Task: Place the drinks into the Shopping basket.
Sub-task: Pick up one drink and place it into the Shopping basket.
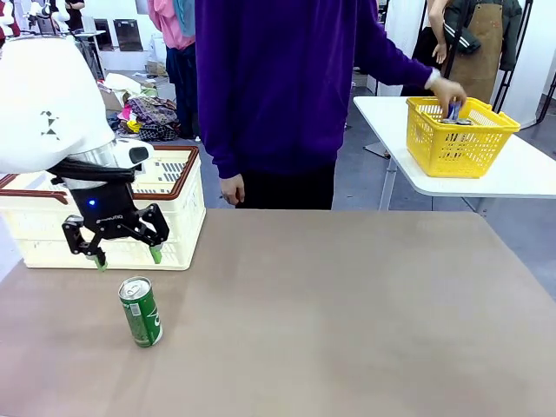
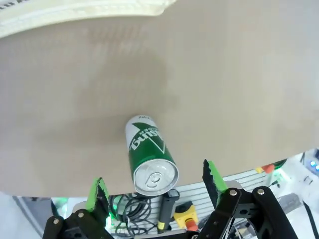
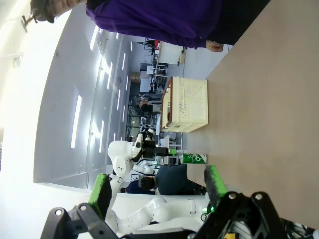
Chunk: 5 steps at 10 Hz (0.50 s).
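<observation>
**Left gripper (image 1: 129, 259) open above 1 green can (image 1: 141, 312)**

Left gripper: fingers spread wide, empty, hanging over the table (image 1: 347, 313). Green can: 1, upright, at 6 o'clock of that gripper, untouched. Shopping basket (image 1: 178, 221): at the gripper's 12 o'clock, on the table's far edge. Right gripper (image 3: 158, 186): fingers apart, empty. Person's hand (image 1: 449, 91): inside the yellow basket (image 1: 452, 143), 2 o'clock, side table.

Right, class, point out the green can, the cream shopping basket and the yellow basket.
green can (image 1: 142, 320), front view, on its green side.
Shopping basket (image 1: 184, 221), front view, on its slatted cream wall.
yellow basket (image 1: 452, 148), front view, on its front wall.
</observation>
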Motion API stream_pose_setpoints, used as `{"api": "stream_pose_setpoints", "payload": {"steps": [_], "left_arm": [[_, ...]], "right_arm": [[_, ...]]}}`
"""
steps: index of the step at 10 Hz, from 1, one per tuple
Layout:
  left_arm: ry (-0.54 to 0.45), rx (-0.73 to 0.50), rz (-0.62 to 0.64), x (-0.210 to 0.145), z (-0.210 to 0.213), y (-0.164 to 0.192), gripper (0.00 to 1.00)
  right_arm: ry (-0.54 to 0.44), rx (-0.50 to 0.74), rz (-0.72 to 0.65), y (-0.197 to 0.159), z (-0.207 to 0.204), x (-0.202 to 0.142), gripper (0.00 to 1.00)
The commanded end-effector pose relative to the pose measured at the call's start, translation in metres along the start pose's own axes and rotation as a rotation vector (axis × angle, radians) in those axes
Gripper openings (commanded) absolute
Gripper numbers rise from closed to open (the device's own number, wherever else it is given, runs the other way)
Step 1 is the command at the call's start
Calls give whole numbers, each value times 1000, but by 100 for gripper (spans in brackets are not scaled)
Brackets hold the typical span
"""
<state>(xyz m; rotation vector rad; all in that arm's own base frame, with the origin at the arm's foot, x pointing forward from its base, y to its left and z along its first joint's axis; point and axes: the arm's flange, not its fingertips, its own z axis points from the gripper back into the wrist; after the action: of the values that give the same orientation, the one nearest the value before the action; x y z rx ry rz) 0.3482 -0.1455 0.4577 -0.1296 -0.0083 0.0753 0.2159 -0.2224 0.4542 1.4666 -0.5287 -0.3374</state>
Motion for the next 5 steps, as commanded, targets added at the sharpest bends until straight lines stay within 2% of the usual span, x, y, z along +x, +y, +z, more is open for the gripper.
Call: {"api": "stream_pose_setpoints", "payload": {"steps": [1,2,3,5], "left_arm": [[15,20,-6,-4,-5,-4,100],[57,-166,-23,12,-4,18,100],[90,-180,-29,8,-12,22,100],[91,-134,14,-8,-23,19,100]], "right_arm": [[-10,18,-4,5,1,2,100],[-10,18,-4,5,1,2,100],[-10,18,-4,5,1,2,100],[-10,18,-4,5,1,2,100]]}}
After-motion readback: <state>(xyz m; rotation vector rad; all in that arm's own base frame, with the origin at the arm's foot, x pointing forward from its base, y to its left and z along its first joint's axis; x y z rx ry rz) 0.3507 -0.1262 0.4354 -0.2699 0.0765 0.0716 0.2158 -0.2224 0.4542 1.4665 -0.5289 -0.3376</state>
